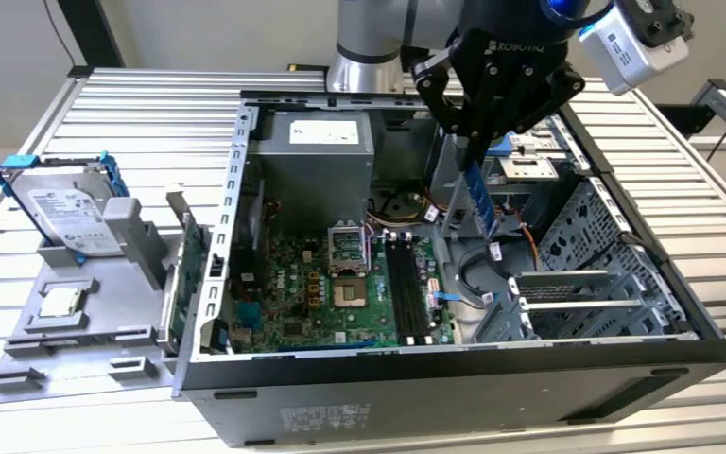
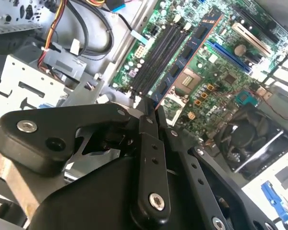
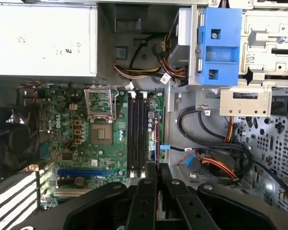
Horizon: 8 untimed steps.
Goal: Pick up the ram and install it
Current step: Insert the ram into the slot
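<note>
**Ram (image 1: 476, 194) held above open case (image 1: 464, 378)**

The gripper (image 1: 471, 134) pinches the ram by its upper edge, so the stick hangs edge-down, ready for a slot. Its long side runs parallel to the black memory slots (image 3: 137, 134) below, clear of them and not yet seated. Farther off, at the exterior view's left, a hard drive (image 1: 67, 213) stands on a grey tray (image 1: 79, 331).

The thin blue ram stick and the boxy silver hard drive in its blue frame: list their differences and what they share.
The ram stick is long and narrow; the hard drive is broad and boxy. The ram is clamped in the black gripper over the open case; the drive stands in the grey holder outside it. Both stand roughly on edge.
</note>
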Motion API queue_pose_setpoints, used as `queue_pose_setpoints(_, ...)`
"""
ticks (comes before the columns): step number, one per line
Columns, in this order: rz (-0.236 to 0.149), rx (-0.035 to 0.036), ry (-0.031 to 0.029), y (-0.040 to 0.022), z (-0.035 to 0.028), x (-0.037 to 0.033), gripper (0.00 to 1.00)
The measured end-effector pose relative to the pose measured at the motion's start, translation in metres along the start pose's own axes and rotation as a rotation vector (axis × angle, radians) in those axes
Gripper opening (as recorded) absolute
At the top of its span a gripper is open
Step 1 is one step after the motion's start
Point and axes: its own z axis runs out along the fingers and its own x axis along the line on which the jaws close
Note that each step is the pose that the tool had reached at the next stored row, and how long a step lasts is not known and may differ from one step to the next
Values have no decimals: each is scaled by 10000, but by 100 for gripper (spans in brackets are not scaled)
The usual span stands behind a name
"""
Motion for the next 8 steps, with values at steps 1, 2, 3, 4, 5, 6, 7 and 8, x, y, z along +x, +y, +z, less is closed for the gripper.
queue_pose_setpoints(1, 0, -1, 0, 0, 18, -12, 0)
queue_pose_setpoints(2, 0, -1, 0, 0, 38, -21, 0)
queue_pose_setpoints(3, 0, 0, 0, 0, 57, -28, 0)
queue_pose_setpoints(4, 1, -1, 0, 0, 74, -33, 0)
queue_pose_setpoints(5, 1, -2, 0, 1, 93, -37, 0)
queue_pose_setpoints(6, 1, -3, 0, 1, 106, -37, 0)
queue_pose_setpoints(7, 1, -1, -1, 1, 106, -37, 0)
queue_pose_setpoints(8, 2, 0, -2, 1, 105, -38, 0)
